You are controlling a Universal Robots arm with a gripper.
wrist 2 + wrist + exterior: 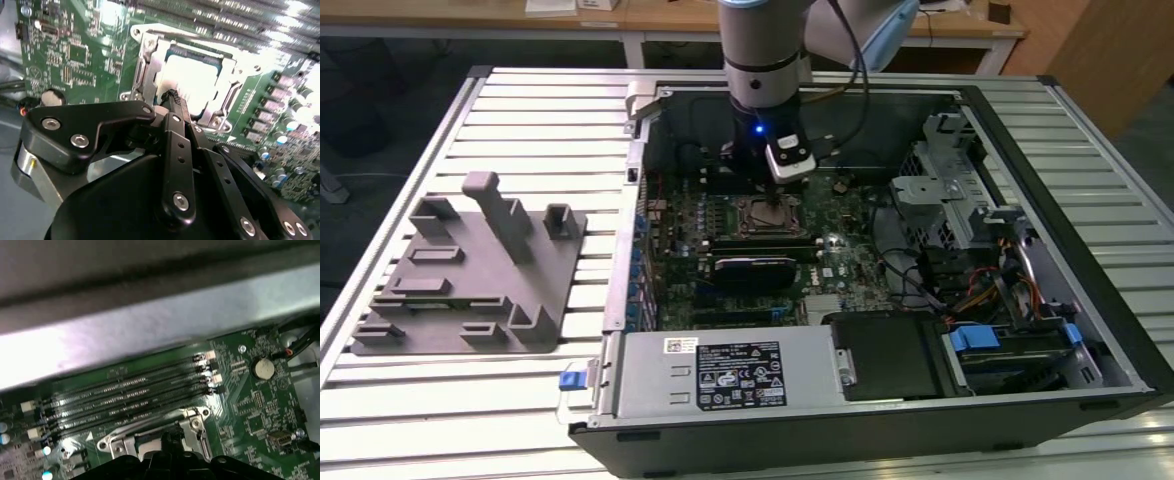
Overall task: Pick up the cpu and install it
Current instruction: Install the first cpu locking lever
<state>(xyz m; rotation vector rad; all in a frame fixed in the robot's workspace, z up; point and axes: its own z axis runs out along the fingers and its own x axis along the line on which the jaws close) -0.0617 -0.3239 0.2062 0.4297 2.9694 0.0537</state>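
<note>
The cpu lies flat, square in its socket.

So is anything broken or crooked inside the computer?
Nothing stands out. The cpu lies flat and square inside its socket frame, with the claw right above its edge. The green board around it looks tidy, with no loose parts.

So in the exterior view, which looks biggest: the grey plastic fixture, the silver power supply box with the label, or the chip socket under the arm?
Largest to smallest as seen:
1. Grey plastic fixture
2. Silver power supply box, a close second
3. Chip socket, far smaller
</note>
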